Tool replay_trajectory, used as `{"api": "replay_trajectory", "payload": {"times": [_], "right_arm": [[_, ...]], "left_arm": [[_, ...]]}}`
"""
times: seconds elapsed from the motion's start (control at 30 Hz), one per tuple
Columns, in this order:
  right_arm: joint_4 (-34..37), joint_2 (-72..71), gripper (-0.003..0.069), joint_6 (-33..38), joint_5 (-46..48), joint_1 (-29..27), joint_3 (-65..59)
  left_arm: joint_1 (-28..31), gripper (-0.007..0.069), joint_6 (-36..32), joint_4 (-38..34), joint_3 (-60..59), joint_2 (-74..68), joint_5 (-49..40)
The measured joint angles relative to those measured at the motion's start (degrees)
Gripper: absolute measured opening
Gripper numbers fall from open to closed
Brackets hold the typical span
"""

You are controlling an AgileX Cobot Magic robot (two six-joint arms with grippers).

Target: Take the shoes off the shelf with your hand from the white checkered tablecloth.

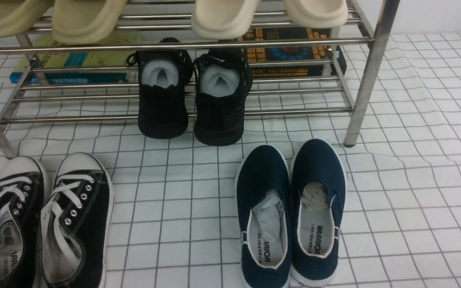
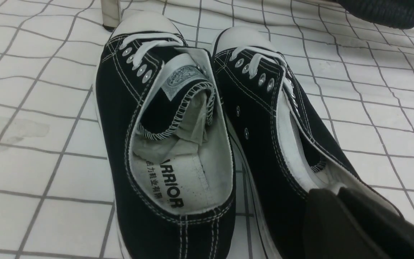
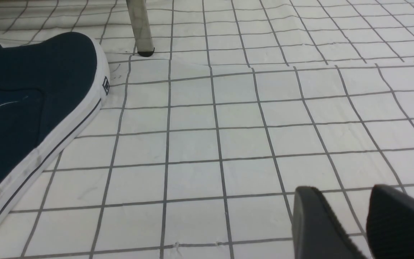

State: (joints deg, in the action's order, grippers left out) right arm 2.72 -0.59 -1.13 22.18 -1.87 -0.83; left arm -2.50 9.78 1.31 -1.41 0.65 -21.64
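The pair of black canvas sneakers (image 1: pixel 76 220) with white laces and toe caps lies side by side on the white checkered tablecloth (image 1: pixel 414 180) at the front left, in front of the steel shelf (image 1: pixel 174 43). In the left wrist view, the pair (image 2: pixel 264 118) fills the picture. My left gripper (image 2: pixel 331 190) is shut on the heel collar of one sneaker, with white lining showing between the tips. My right gripper (image 3: pixel 343 189) is open and empty just above the bare cloth. Neither gripper shows in the front view.
All-black knit shoes (image 1: pixel 190 100) sit on the shelf's lower tier. Beige slippers (image 1: pixel 86 18) sit on the upper tier. Navy slip-ons (image 1: pixel 290 208) lie on the cloth at centre right, also in the right wrist view (image 3: pixel 31 100) near a shelf leg (image 3: pixel 140 28). Books (image 1: pixel 290 52) lie behind the shelf.
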Motion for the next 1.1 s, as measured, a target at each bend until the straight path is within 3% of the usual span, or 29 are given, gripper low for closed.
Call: {"api": "replay_trajectory", "payload": {"times": [1.1], "right_arm": [[0.0,0.0,0.0239,0.0,0.0,0.0,0.0]], "left_arm": [[0.0,0.0078,0.0,0.0,0.0,0.0,-0.1]]}}
